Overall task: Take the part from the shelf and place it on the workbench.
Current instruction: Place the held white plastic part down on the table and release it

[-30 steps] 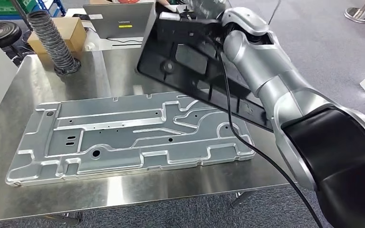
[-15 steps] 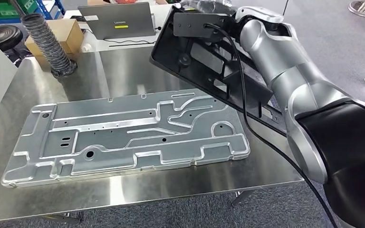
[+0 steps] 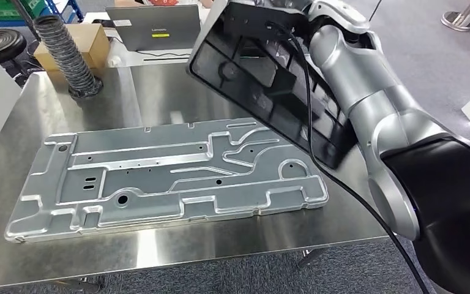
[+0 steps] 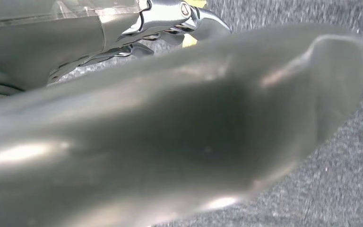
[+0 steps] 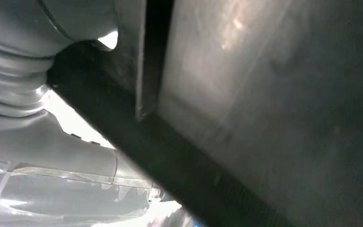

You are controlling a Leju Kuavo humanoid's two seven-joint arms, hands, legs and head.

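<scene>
Black moulded plastic panel part [image 3: 263, 79] is held tilted above the far right of the stainless steel workbench [image 3: 159, 242] by the right hand [image 5: 23, 85] | grey stamped metal plate [image 3: 165, 177] lies flat below | left hand [image 4: 123, 28]: grasp cannot be told, blurred.

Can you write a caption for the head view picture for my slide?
Right arm carries a tilted black part above the silver plate on the workbench.

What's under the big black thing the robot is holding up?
Under the tilted black part lie the shiny steel workbench and one corner of the silver plate. The bench directly beneath it is mostly bare.
</scene>
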